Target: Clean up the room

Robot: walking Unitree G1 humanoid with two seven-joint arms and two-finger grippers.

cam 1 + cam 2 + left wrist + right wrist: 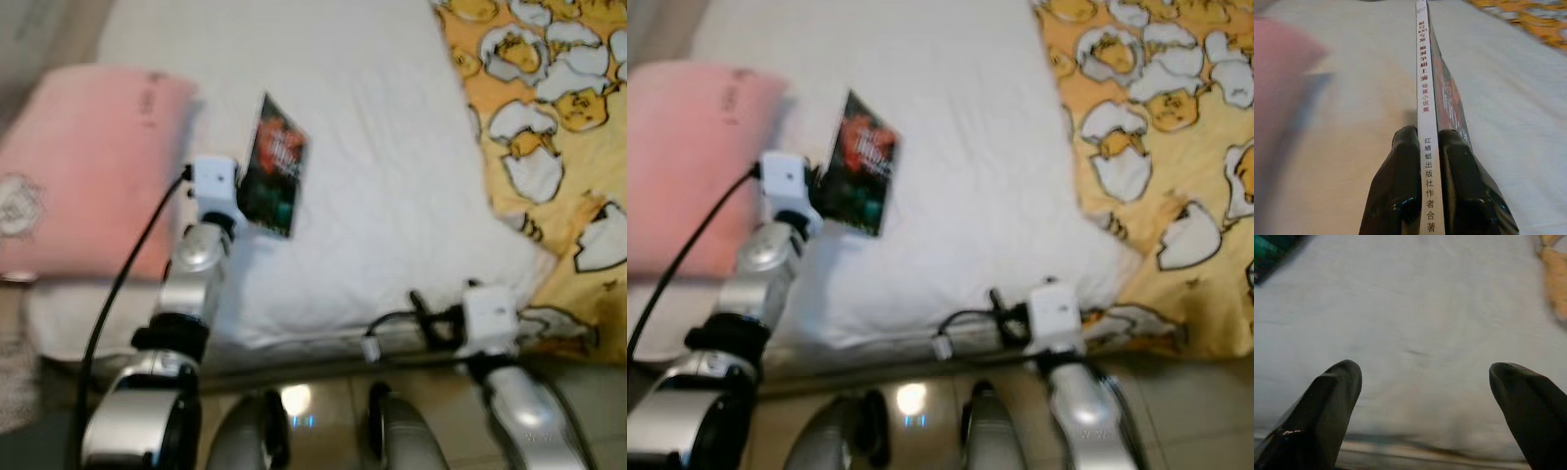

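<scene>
book (273, 166) is up off the white bedsheet (392, 176), clamped by its spine end between the left gripper (1425, 147) fingers, held on edge over the bed just beside the pink pillow (83, 166). so pickup looks done; still left, prob: carry it off and put it away somewhere. right gripper (1425, 377) hangs at the bed's near edge, jaws wide apart, nothing in them. left wrist cam gives the white spine w/ printed text; head cams give the dark cover and the yellow egg-print blanket (549, 117).
</scene>
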